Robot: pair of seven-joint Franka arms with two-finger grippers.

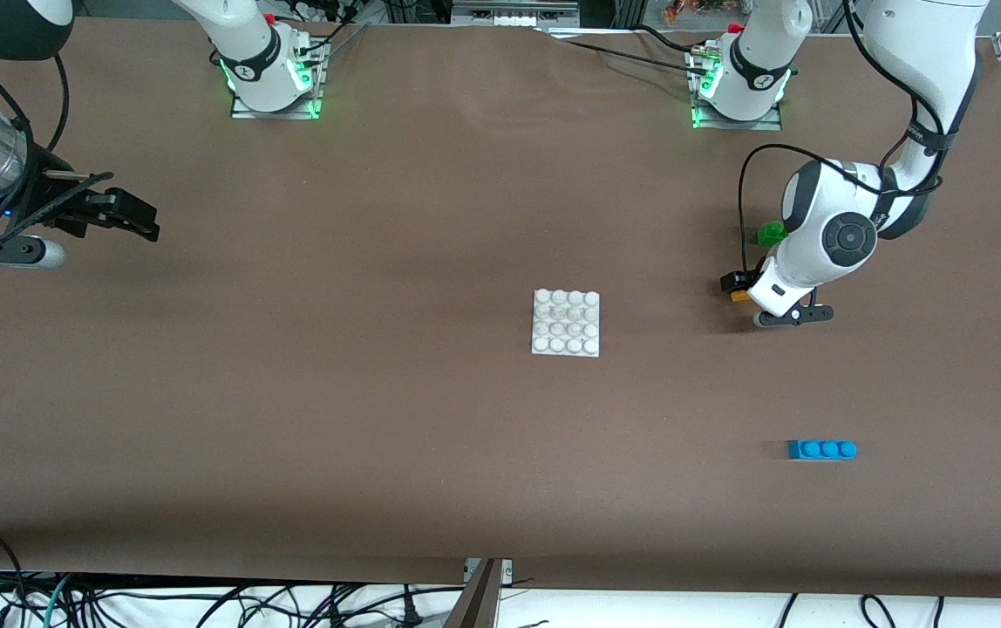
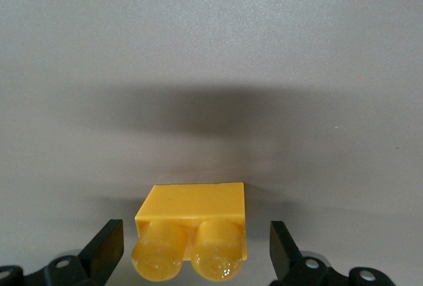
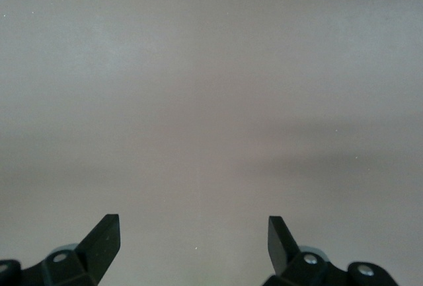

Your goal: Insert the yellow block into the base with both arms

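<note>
The left pincer stands spread around the yellow block; closing off-centre may tilt it. The right pincer, spread, waits.

The front view looks down from high across the brown-covered table, facing both arm bases and taking in the flat white studded square plate. The left wrist view sits close above the small yellow-orange two-stud plastic brick, shared with the front view. The right wrist view faces bare tabletop.
</note>
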